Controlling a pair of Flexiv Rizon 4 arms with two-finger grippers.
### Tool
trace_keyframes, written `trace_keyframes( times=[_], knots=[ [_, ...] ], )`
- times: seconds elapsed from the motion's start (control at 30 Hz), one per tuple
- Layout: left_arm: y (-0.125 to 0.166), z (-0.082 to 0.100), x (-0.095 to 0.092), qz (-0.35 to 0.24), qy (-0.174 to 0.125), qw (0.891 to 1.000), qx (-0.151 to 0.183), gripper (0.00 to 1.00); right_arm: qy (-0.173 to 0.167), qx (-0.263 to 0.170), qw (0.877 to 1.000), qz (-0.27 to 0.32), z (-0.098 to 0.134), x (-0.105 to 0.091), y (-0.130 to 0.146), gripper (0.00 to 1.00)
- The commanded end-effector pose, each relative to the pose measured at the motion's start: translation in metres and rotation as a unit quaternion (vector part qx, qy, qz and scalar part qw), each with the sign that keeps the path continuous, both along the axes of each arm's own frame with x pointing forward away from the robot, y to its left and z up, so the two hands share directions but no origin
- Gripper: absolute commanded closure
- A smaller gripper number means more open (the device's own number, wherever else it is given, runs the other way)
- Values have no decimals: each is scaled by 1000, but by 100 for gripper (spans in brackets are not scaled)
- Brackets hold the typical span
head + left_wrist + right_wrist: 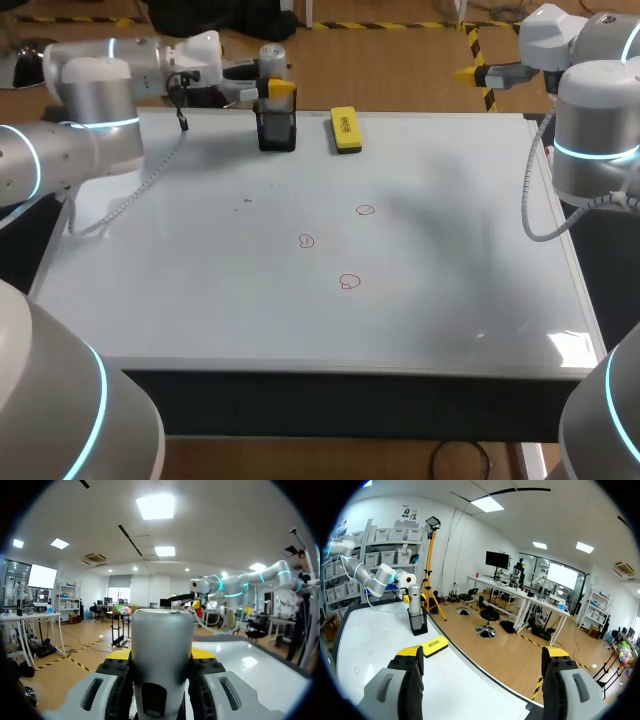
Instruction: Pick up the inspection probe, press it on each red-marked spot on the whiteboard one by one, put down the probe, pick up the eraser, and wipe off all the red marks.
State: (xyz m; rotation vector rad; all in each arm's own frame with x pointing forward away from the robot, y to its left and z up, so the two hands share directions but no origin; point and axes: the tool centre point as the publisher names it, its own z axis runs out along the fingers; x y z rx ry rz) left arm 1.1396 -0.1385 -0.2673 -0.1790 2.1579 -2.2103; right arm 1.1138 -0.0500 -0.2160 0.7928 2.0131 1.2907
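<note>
Centrally, three red marks [306, 240] on whiteboard [450, 290]

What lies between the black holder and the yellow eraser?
Only bare white board separates the black rectangular holder and yellow block eraser, per head view.

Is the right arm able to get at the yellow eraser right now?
Probably yes. The eraser lies uncovered on the whiteboard, the right gripper is open, and the left gripper is beside it, on the probe.

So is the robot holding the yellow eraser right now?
No, the eraser lies on the board beside the holder, and no jaws touch it.
</note>
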Motion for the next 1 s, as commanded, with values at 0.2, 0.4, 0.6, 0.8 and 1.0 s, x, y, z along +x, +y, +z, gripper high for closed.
trace_keyframes(
  times=[0.2,0.4,0.6,0.8,1.0],
  knots=[
    [5,33,-4,7,-30,1000,-2,100,0,0,1000,0,0,0,0,0],
    [6,48,2,20,-26,999,1,100,0,0,1000,0,0,0,0,0],
    [7,68,6,18,-32,999,-6,100,0,0,1000,0,0,0,0,0],
    [9,93,5,17,-28,999,-27,100,0,0,1000,0,0,0,0,0],
    [19,118,-1,22,-22,999,-35,100,0,0,1000,0,0,0,0,0]
  ],
)
